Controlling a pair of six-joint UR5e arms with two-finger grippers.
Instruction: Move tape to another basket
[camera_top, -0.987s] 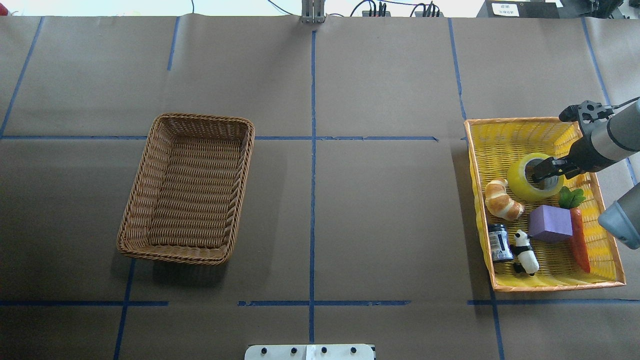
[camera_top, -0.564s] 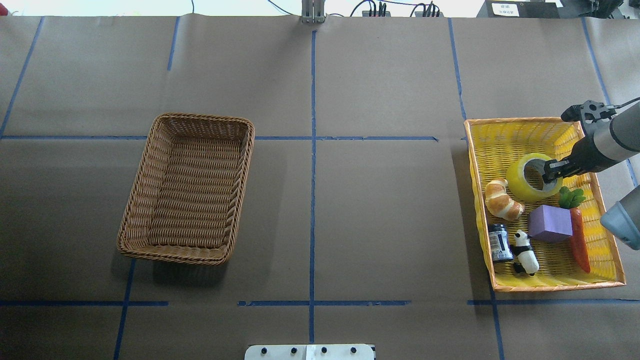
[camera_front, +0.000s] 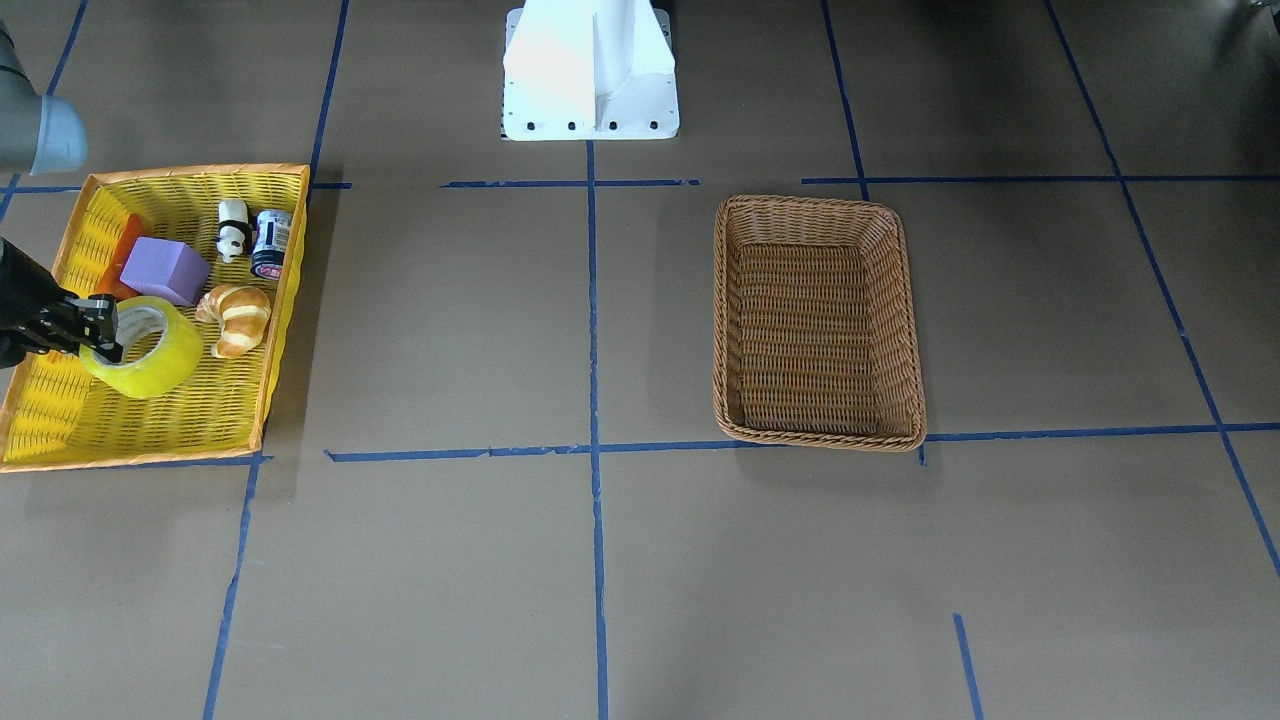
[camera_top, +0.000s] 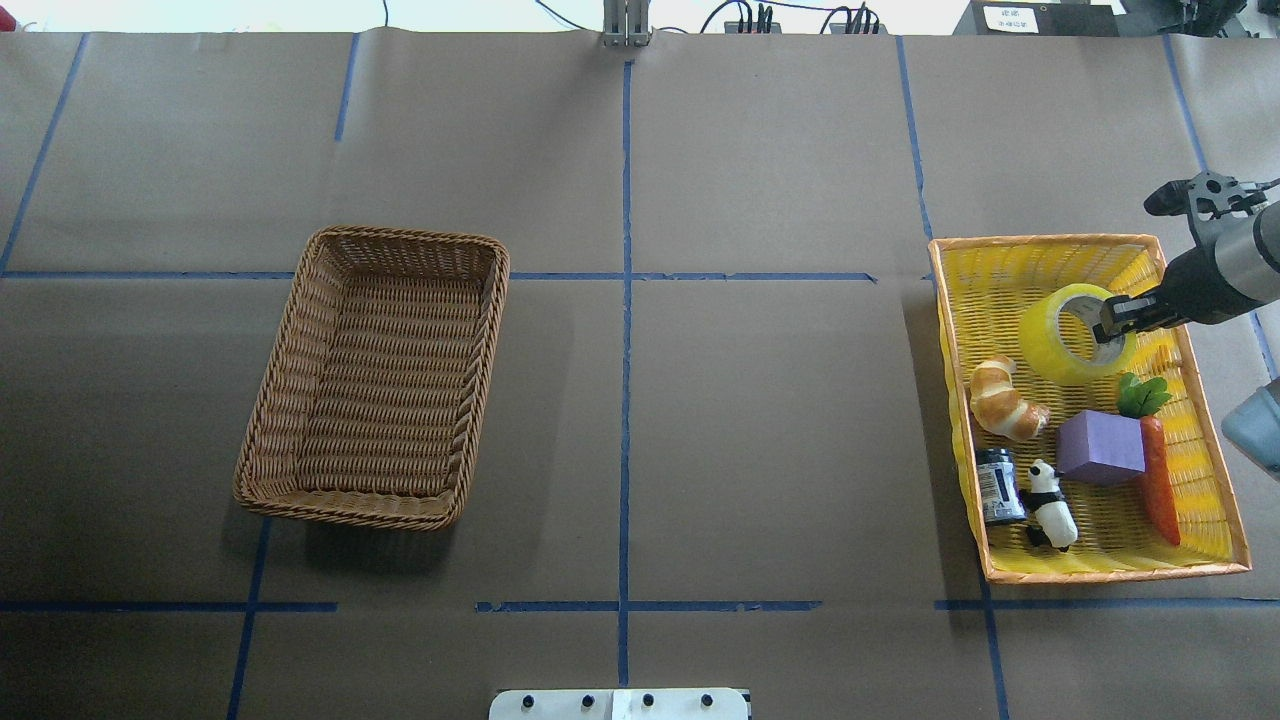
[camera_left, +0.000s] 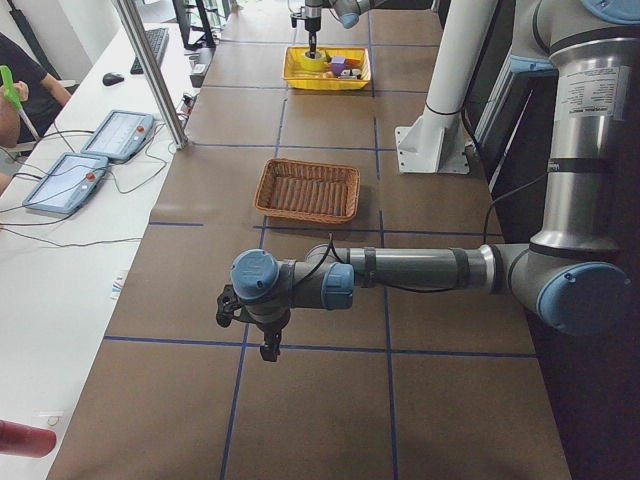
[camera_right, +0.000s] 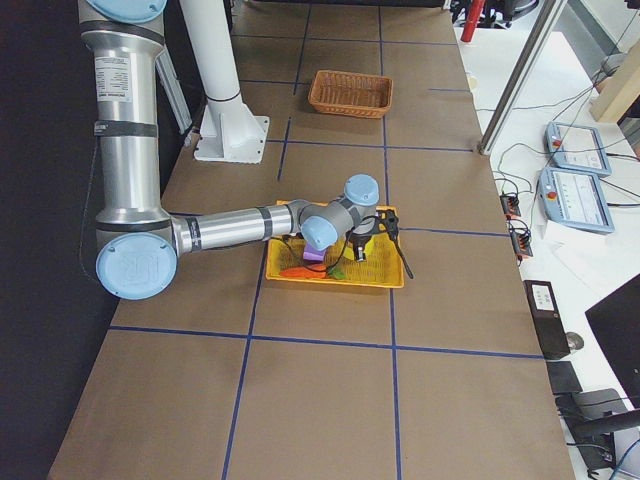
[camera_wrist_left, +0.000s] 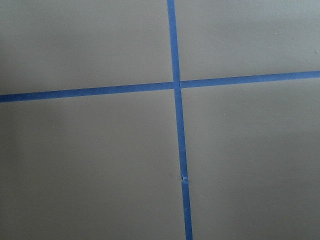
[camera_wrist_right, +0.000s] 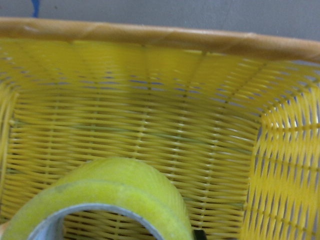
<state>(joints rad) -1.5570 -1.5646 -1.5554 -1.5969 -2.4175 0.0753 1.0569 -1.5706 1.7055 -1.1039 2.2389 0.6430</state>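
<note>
Tape (camera_front: 158, 362) sits tilted in the yellow tray (camera_front: 190, 170) at the robot's right end of the table (camera_front: 450, 560) in the front-facing view, its open core turned up. The right gripper (camera_front: 100, 330) is clamped on the roll's wall, one finger inside the core and the other on the outer face. A croissant (camera_front: 237, 318) lies just beside the tape, and a purple block (camera_front: 165, 270) is close behind it. The wicker basket (camera_front: 815, 203) stands well apart, past the table's middle line, on the robot's left half.

From overhead, the tape is in the tray's far half and the right arm reaches in over the tray's right rim. Whether the roll touches the tray floor I cannot tell. The croissant, the purple block, a carrot (camera_top: 1160, 480), a can (camera_top: 998, 485) and a panda figure (camera_top: 1052, 505) fill the near half.

In the exterior left view, the left gripper (camera_left: 266, 345) points down at bare table, on the near side of the wicker basket. How far its claw is open cannot be told.

In the exterior right view, the near arm bends low over the tray with its claw down among the tray's things.

The left wrist camera shows only brown table crossed by blue lines (camera_wrist_left: 177, 125).

The right wrist camera shows the tape's yellow rim low in the picture, with the tray's woven wall and orange edge beyond it.
</note>
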